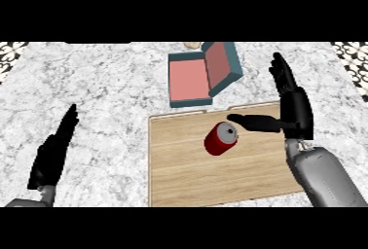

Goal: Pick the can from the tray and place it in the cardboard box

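A red can [220,139] with a grey top stands upright on the wooden tray [187,175], near the tray's far edge. My right hand [293,109] is open just right of the can, fingers straight and pointing away, thumb [253,121] stretched left over the tray, ending close above the can's top. It does not hold the can. Beyond the tray stands the box [197,73], teal outside and pink inside, lying open with a flap raised on its right. My left hand [54,151] rests open at the lower left, over the bare counter.
The marble counter [93,87] runs around the tray and box. A small tan thing [191,45] peeks out behind the box at the far edge. Patterned tiles [13,53] show at both far corners.
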### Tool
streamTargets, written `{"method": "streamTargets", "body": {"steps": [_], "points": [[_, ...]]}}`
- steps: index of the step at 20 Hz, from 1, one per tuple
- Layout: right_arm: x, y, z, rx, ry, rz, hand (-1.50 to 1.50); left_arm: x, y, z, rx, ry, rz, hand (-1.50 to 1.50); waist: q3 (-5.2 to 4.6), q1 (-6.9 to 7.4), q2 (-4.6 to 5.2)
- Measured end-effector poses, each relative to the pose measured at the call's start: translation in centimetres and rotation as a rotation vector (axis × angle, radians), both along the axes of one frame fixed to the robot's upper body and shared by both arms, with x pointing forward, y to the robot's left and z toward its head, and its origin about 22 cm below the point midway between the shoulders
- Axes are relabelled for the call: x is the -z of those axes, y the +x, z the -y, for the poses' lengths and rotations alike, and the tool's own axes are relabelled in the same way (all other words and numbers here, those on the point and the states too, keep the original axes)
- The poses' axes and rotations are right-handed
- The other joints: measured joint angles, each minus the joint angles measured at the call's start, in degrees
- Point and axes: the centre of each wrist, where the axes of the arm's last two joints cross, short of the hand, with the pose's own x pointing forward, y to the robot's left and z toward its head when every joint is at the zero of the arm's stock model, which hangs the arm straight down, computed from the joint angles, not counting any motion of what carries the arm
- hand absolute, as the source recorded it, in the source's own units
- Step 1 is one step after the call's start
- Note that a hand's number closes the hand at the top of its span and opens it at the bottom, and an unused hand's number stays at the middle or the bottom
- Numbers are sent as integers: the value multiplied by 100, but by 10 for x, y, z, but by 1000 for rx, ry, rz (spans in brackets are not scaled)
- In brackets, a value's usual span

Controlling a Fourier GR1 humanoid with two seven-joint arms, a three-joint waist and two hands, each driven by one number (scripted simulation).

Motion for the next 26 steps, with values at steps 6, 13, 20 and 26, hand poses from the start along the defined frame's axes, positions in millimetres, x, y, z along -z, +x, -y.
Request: {"method": "streamTargets", "body": {"steps": [6, 13, 20, 26], "points": [[-30, 1, 33, -141, -363, -155, -150, 1, -2, 1, 2, 1, 1, 0, -10, -9, -21], [-67, -7, 22, -358, -665, -417, -150, -3, -3, 2, 9, -2, 0, 0, -10, 17, -23], [-84, -20, -15, -430, -758, -557, -150, -2, -4, 1, 8, 1, 1, 0, -1, 29, -2], [-74, -29, -36, -395, -784, -610, -150, 1, 4, 4, 5, -3, 5, 0, 3, 24, 7]]}}
